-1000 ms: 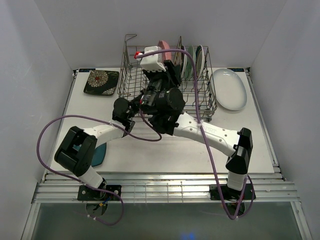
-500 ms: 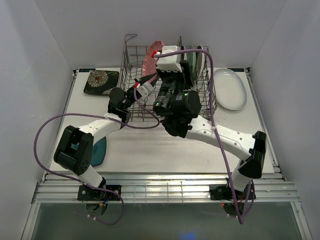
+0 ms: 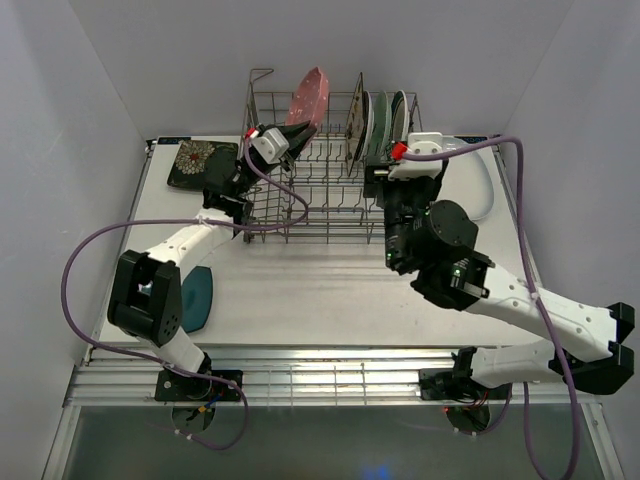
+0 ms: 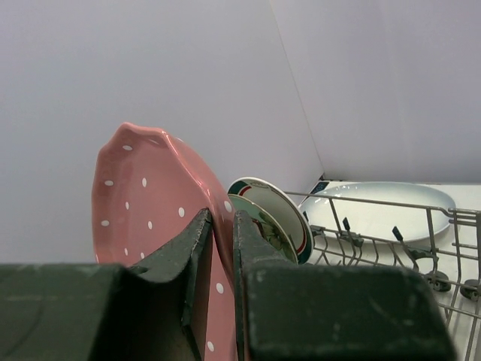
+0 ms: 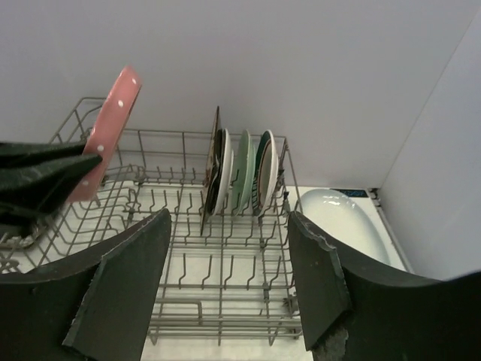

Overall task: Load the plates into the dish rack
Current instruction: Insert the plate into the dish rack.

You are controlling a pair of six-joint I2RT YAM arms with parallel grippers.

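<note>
Your left end effector [image 4: 219, 229] is clamped on the rim of the pink plate [image 3: 310, 94]. The plate is on edge, tilted, above the left rear of the rack [image 3: 330, 200]. Its lower edge is hidden behind the fingers, so I can't tell you if it touches the tines.

Your right end effector [image 5: 229, 222] is wide open with nothing in it, sitting at the rack's front right and facing across it.

In the rack's right rear, four plates stand on edge in a row: square plate [image 5: 216, 162], then three round plates [image 5: 243, 169].

Flat on the bench [image 3: 330, 300]:
- oval plate [image 5: 342, 222], right of the rack
- floral square [image 3: 200, 163], left of the rack
- teal plate [image 3: 197, 298], near left, partly under the left arm
</note>
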